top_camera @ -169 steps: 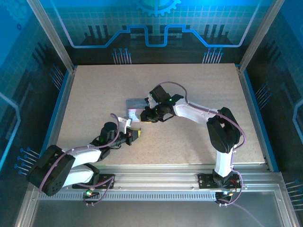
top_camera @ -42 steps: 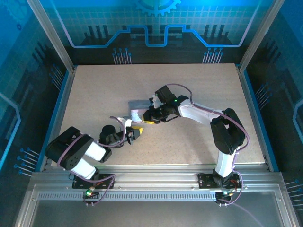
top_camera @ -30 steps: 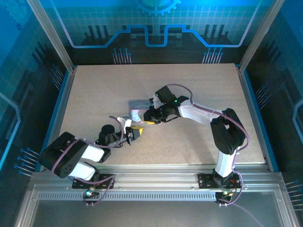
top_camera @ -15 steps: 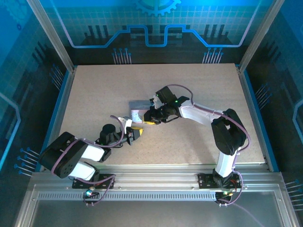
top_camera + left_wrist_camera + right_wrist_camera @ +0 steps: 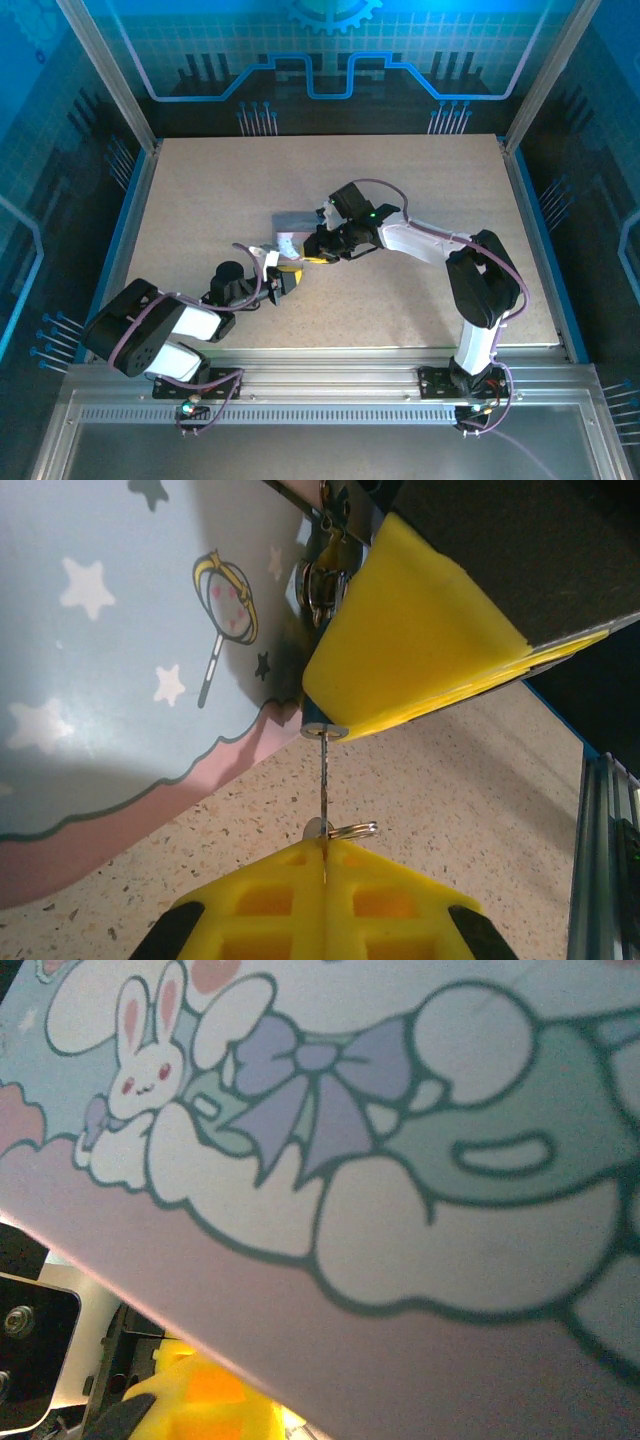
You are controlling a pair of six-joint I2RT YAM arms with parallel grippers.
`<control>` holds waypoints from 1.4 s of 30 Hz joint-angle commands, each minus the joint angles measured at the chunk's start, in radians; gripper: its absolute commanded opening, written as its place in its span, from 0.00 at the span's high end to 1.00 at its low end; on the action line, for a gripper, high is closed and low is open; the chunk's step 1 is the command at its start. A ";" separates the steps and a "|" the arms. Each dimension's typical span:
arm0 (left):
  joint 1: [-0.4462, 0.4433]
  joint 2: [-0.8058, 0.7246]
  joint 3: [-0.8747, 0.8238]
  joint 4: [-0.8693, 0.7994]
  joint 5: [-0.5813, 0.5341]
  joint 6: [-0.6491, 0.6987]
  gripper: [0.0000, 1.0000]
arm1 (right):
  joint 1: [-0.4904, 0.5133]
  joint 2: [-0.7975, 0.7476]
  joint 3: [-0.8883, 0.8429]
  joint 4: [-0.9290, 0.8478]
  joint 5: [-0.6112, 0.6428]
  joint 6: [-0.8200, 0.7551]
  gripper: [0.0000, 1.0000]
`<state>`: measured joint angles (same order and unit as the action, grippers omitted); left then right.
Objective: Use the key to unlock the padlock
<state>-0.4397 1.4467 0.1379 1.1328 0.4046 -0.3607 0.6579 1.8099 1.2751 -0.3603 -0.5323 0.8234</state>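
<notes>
The tiny dark padlock with brass-yellow bits (image 5: 324,729) is sitting mostly hidden under the right arm's yellow-tipped gripper (image 5: 317,253). That gripper looks to be clamped on it, right beside the silver-grey rectangular tin with cartoon print (image 5: 120,650), out in the middle of the speckled beige table (image 5: 430,180). The thin dark metal key (image 5: 324,785) is now meeting the lock's bottom face, its head squeezed between the closed fingers of the left arm's yellow-tipped gripper (image 5: 325,868).

Over the last few seconds that left gripper has been closing in on the right one while its arm was re-folding behind it; in the last half second it is barely moving. To my eye, insertion is just beginning and the turn is not yet done.

A small wire key ring (image 5: 350,829) is dangling beside the shaft. The right gripper's yellow pad is crowding the keyway, hiding how deep the tip is going.
</notes>
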 commanded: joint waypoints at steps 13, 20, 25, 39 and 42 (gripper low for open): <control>-0.005 -0.011 0.046 0.028 -0.032 0.010 1.00 | -0.001 -0.036 -0.010 0.029 -0.037 -0.006 1.00; -0.007 -0.003 0.058 0.076 -0.021 -0.033 1.00 | 0.009 -0.029 -0.014 0.020 -0.020 -0.015 1.00; -0.005 -0.018 0.045 0.083 -0.041 -0.037 1.00 | 0.011 -0.026 -0.010 -0.003 -0.014 -0.033 1.00; -0.018 -0.076 0.037 -0.042 -0.113 0.068 1.00 | 0.000 -0.026 0.006 -0.029 -0.092 -0.029 1.00; -0.036 -0.074 0.060 -0.074 -0.120 0.092 1.00 | 0.000 -0.026 0.007 -0.018 -0.106 -0.012 1.00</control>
<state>-0.4580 1.3941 0.1589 1.0416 0.3267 -0.3286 0.6529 1.8099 1.2732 -0.3550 -0.5392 0.8120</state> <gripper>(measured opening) 0.039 0.191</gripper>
